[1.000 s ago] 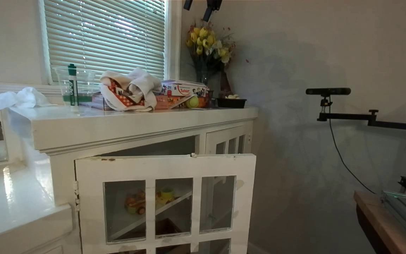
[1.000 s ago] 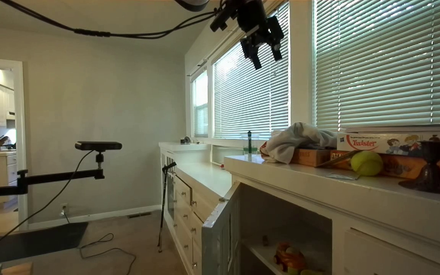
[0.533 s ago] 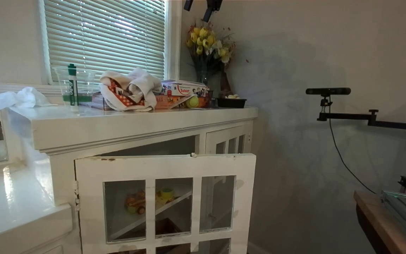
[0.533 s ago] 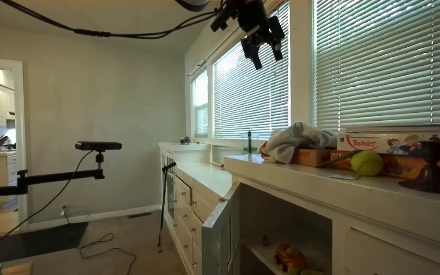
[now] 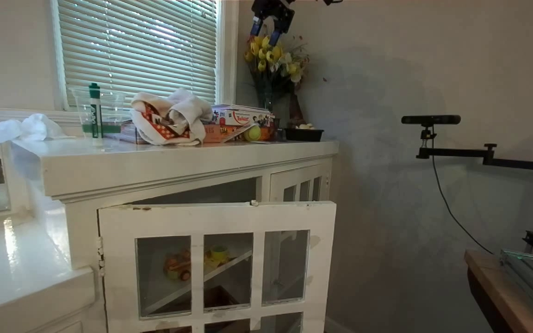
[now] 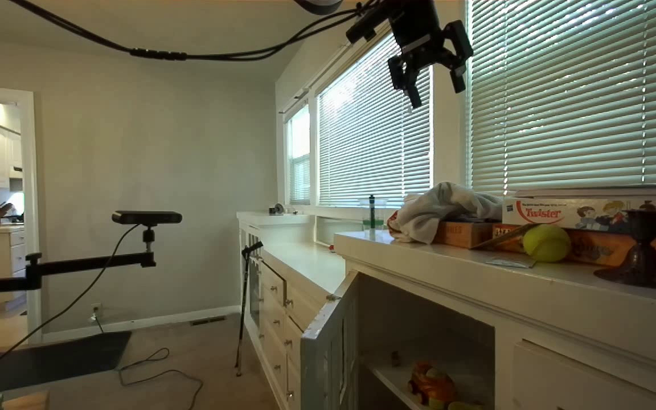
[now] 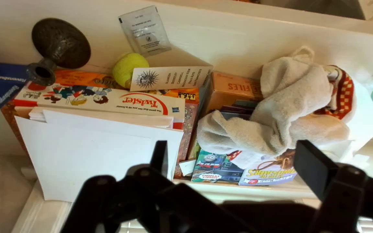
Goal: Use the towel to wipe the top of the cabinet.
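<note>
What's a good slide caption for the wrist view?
Past the open hand, a rumpled towel lies on the crowded cabinet top, near a Twister box and a yellow-green ball.

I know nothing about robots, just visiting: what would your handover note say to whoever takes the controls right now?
Gripper: open, holding nothing, above the cabinet top.
Towel: crumpled on that top, partly hiding some books in the wrist view.
Done: towel not yet gripped, so wiping has apparently not begun.
Left: grip the towel and wipe; the tennis ball and Twister box may need steering around.
</note>
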